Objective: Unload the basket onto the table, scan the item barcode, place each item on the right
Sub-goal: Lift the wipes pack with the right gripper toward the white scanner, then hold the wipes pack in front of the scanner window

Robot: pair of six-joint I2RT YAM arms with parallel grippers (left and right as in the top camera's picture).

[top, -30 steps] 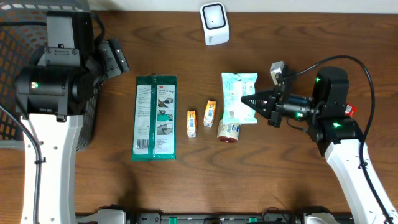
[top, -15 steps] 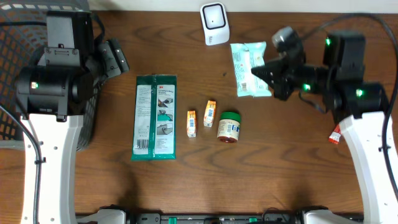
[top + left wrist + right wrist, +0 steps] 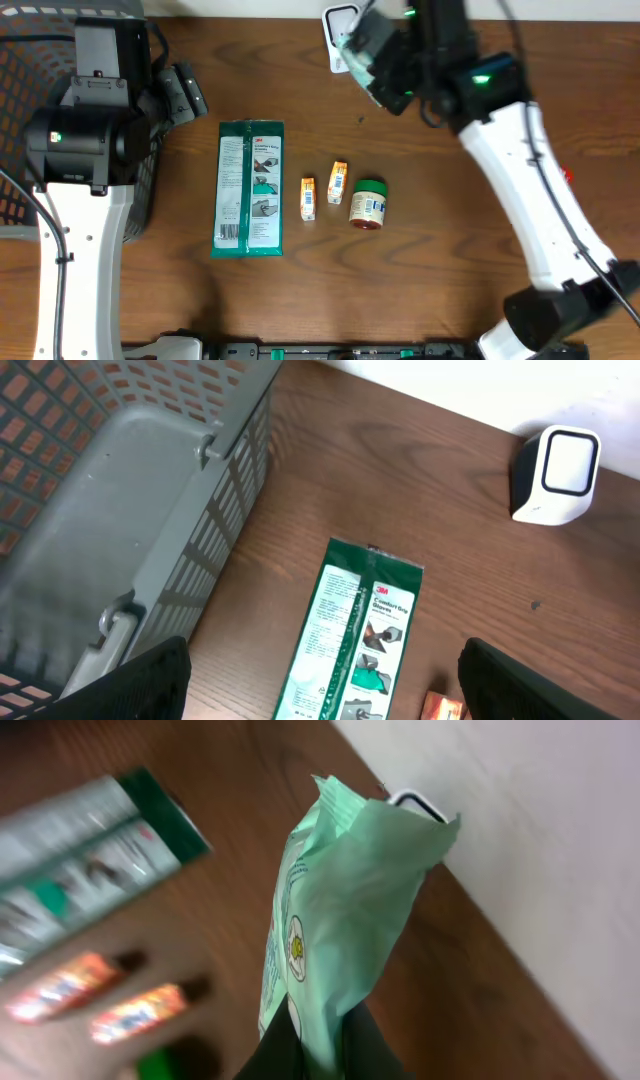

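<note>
My right claw [image 3: 320, 1055] is clenched on one end of the pale mint-green soft plastic packet [image 3: 335, 910]. It holds the packet up off the brown wooden surface [image 3: 450, 250], just in front of the white box-shaped scanner [image 3: 335, 18] at the far edge. My left claw [image 3: 183, 92] hangs released beside the grey mesh basket [image 3: 120, 480], near the long dark green flat pack [image 3: 251, 186].

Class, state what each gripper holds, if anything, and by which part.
The right gripper pinches the mint packet by one edge; the left gripper is open and holds nothing.
</note>
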